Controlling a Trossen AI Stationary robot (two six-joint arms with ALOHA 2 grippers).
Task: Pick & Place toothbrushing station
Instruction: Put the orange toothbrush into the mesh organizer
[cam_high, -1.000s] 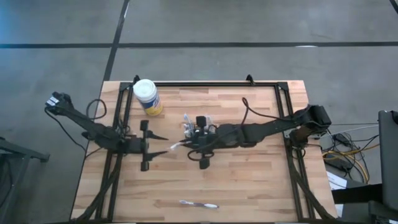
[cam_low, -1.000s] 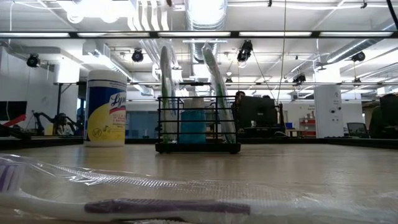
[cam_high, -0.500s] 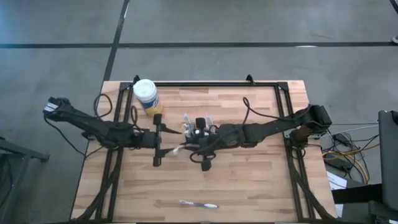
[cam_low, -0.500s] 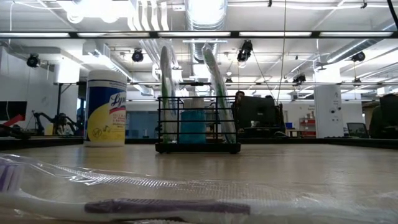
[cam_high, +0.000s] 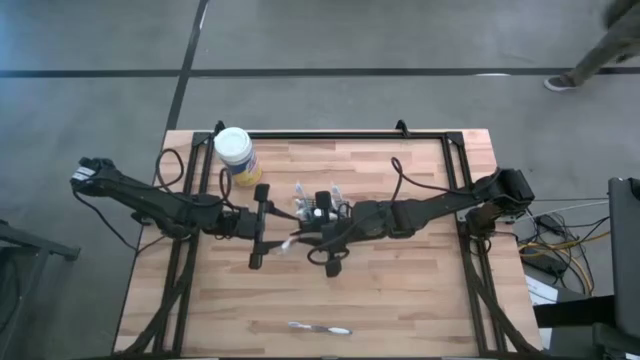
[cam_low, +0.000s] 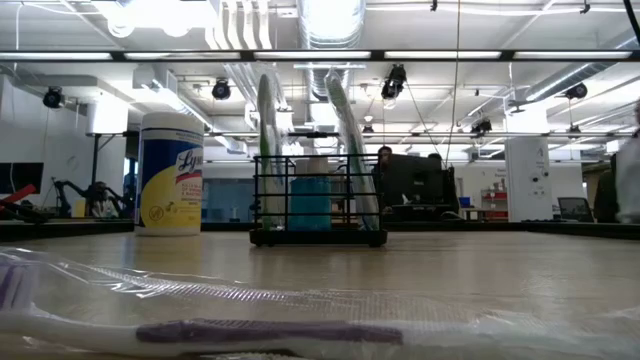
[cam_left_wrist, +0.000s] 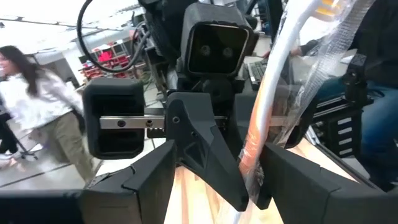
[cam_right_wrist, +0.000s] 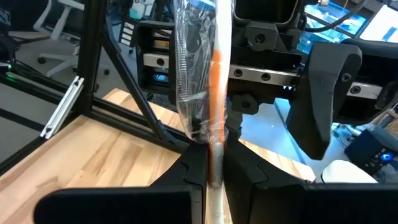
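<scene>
The toothbrushing station, a small black wire caddy, stands on the table's middle; in the low view the station holds two wrapped toothbrushes and a teal container. My right gripper hangs just in front of it, shut on a plastic-wrapped white and orange toothbrush. My left gripper faces it from the left, open. Its fingers stand on either side of that toothbrush and of my right gripper's fingertips. Whether they touch the wrap I cannot tell. My right gripper pinches the wrapped toothbrush's handle between its two fingers, at the orange stretch. The fingers come in level from the table's right and lie across the handle. The toothbrush is lifted clear of the table and rises tilted above the fingers.
A white-capped, yellow-labelled jar stands at the far left of the table. Another wrapped toothbrush lies near the front edge. A black frame runs round the tabletop. People show in the room behind.
My left gripper has moved toward the table's right edge and a little up, closing in on my right gripper and the held toothbrush. My right gripper and the toothbrush have kept still.
</scene>
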